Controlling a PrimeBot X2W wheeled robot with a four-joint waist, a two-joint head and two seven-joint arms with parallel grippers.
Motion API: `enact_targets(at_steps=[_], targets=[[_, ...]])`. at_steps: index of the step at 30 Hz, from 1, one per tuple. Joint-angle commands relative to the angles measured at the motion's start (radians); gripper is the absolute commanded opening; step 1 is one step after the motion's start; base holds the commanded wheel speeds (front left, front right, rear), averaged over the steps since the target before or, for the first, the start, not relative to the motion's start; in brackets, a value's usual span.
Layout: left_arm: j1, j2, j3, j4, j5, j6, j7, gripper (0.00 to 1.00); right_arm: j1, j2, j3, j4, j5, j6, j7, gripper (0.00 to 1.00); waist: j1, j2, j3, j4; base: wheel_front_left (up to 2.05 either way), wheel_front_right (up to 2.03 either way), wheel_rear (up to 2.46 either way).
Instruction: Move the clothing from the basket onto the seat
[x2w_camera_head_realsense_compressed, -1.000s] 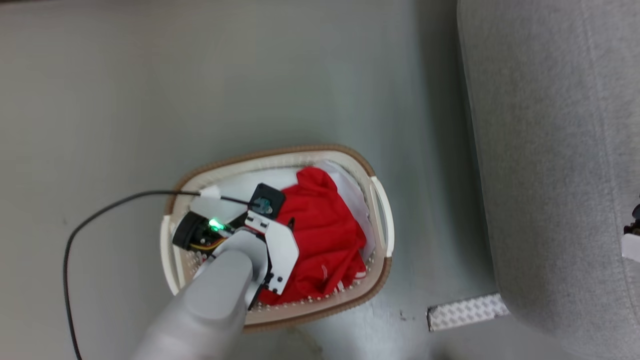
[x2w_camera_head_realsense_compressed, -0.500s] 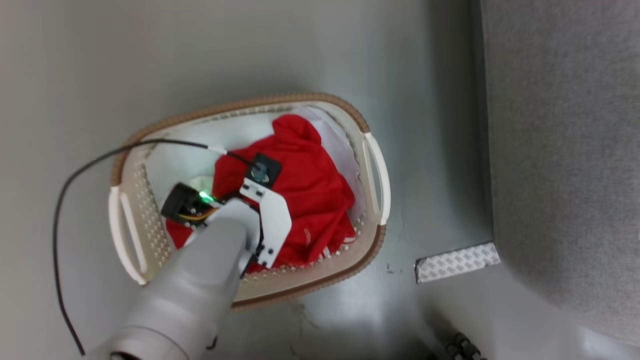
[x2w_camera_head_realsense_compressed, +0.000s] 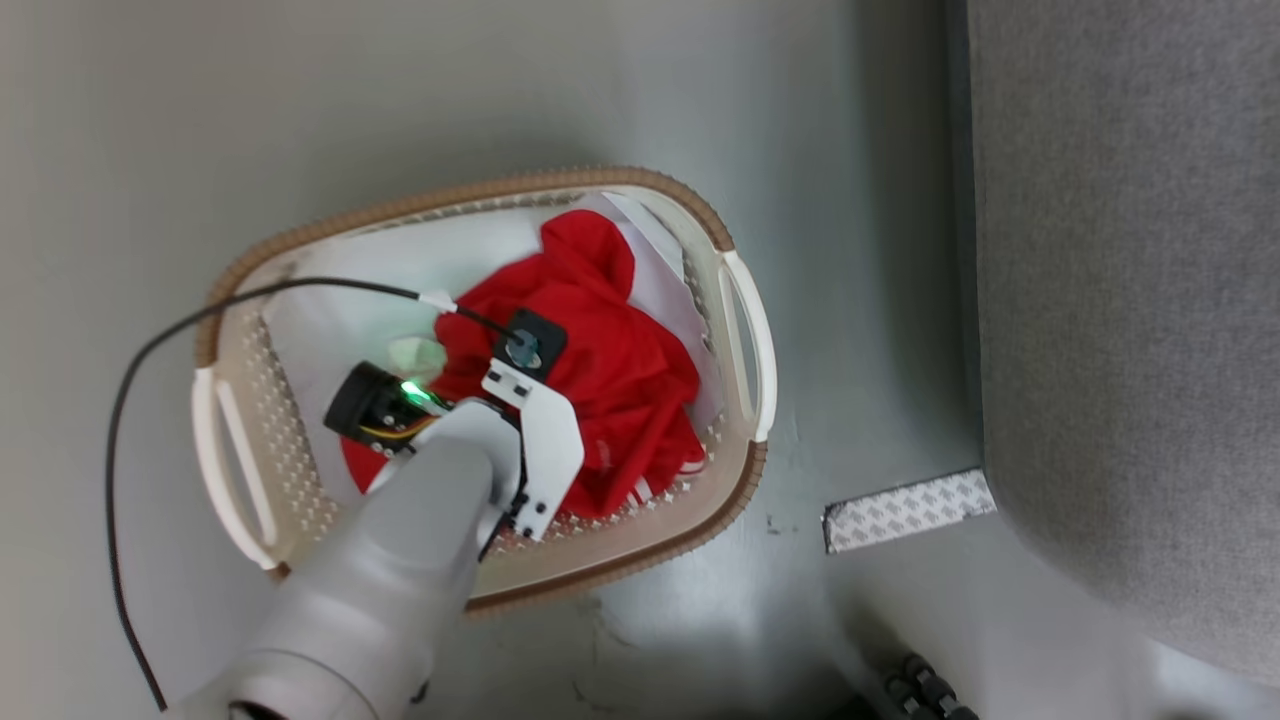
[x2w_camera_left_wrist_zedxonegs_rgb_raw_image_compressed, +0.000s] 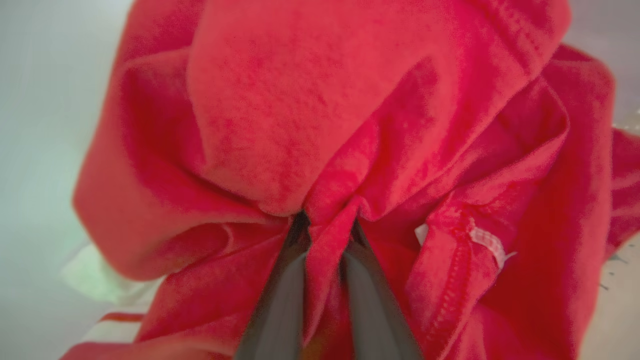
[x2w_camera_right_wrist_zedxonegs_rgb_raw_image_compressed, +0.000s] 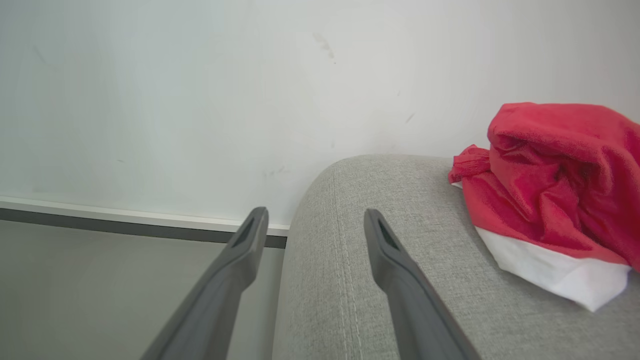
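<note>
A fold of the red garment (x2w_camera_left_wrist_zedxonegs_rgb_raw_image_compressed: 280, 125) is pinched between the closed fingers of the left end effector (x2w_camera_left_wrist_zedxonegs_rgb_raw_image_compressed: 327, 230). The rest of it is heaped inside the laundry basket (x2w_camera_head_realsense_compressed: 450, 195), which is stood on the floor (x2w_camera_head_realsense_compressed: 400, 90) well apart from the grey upholstered seat (x2w_camera_head_realsense_compressed: 1130, 300). The right end effector (x2w_camera_right_wrist_zedxonegs_rgb_raw_image_compressed: 315, 215) is held open and empty at the seat's rounded edge, where a second red garment (x2w_camera_right_wrist_zedxonegs_rgb_raw_image_compressed: 555, 165) with a white band is already laid.

The fabric is judged soft, light and limp, so it can be expected to stretch out and trail when lifted. A thick gathered fold near the middle of the heap, as is taken now, is thought the safer hold, since a thin edge could slip out. A hanging tail could be caught on the basket rim.

Compared with a second earlier, more of the heap is seen, also to the left of the wrist. The shift of the whole head view is put down to the camera.
</note>
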Motion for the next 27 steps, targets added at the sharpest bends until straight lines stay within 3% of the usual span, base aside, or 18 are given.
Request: enact_targets(at_steps=[1,18,27], targets=[[0.022,0.006,-0.005,-0.019,-0.020,-0.006,-0.015,0.00,-0.001,-0.003,0.000,0.010,-0.001,-0.002,0.001,1.00,-0.0001,0.0000,-0.036,0.016,0.00,0.00,0.00],[0.257,0.004,-0.062,-0.288,-0.259,0.023,-0.211,0.00,0.159,-0.044,0.005,0.122,-0.046,-0.002,0.001,1.00,-0.0001,0.0000,-0.494,0.171,0.00,0.00,0.00],[0.356,0.010,-0.051,-0.376,-0.318,0.051,-0.296,0.00,0.275,-0.038,0.014,0.175,-0.072,-0.002,0.001,1.00,-0.0001,0.0000,-0.712,0.240,0.00,0.00,0.00]])
